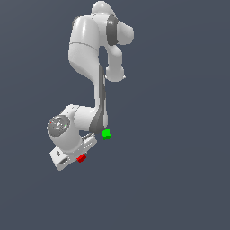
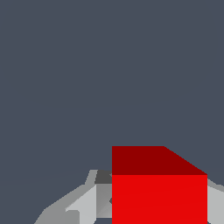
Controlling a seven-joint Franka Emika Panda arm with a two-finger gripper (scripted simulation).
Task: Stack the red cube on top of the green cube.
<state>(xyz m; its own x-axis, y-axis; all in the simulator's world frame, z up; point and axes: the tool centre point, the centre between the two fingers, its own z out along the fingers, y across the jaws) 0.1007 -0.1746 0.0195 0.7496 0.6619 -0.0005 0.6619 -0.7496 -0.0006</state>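
My gripper is clamped on the red cube, and the green cube lies near, up toward the exterior view's right of it.

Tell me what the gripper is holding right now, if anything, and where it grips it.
The red cube sits between the fingers of the gripper, apparently gripped by opposite side faces; firm contact cannot be confirmed. The green cube lies apart.

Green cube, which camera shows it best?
The exterior view: the green cube sits in plain sight beside the arm, apart from the red cube. The wrist view shows none of it.
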